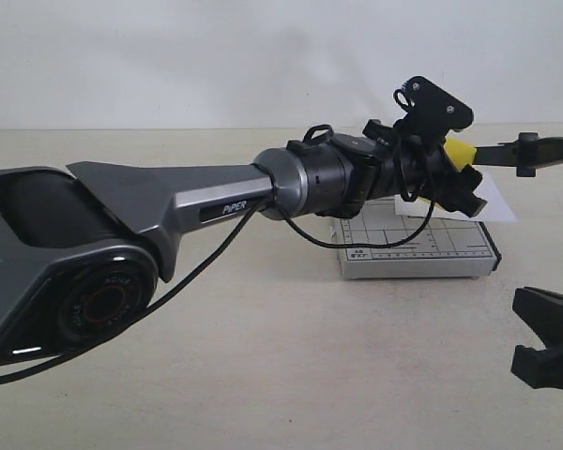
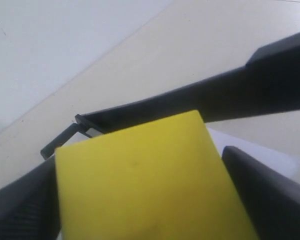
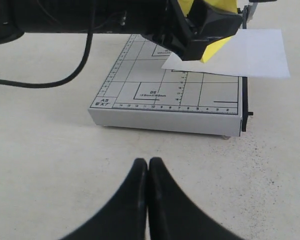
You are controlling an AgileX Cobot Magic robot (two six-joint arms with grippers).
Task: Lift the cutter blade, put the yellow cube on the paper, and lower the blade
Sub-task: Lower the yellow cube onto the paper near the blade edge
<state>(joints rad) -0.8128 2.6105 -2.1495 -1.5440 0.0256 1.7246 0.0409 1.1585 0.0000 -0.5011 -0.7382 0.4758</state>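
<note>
My left gripper (image 1: 462,172) is shut on the yellow cube (image 1: 460,150), holding it in the air over the white paper (image 1: 495,202). The paper lies on the far end of the grey gridded trimmer (image 1: 418,246) and overhangs its edge. The black cutter blade (image 1: 537,150) stands raised beyond the cube. In the left wrist view the yellow cube (image 2: 150,185) fills the space between the fingers (image 2: 270,195), with the cutter blade (image 2: 215,100) behind it. My right gripper (image 3: 148,164) is shut and empty, low over the table in front of the trimmer (image 3: 165,100).
The left arm (image 1: 206,202) stretches across the table from the left, and its black cable (image 1: 357,239) sags over the trimmer's near corner. The right gripper (image 1: 544,342) sits at the bottom right of the exterior view. A pale wall runs behind the table.
</note>
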